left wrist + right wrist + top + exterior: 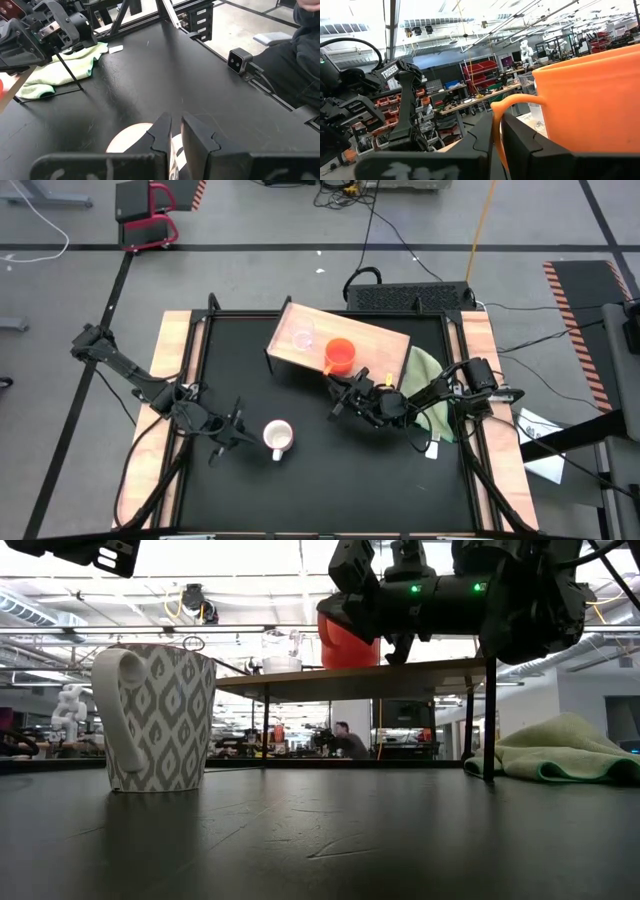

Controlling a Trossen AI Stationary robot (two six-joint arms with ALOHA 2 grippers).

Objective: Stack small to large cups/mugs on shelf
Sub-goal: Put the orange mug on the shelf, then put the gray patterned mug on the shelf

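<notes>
Right wrist view: our right gripper (496,145) pinches the orange mug (590,100) by its handle, on the shelf (380,338).

We should settle the mug flat before letting go, away from the edge. Our left gripper (175,137), nearly closed and empty, hovers over the white mug (278,437) on the table. We count three cups, with the clear cup (303,337) on the shelf, one shelf, one cloth (425,375).
</notes>
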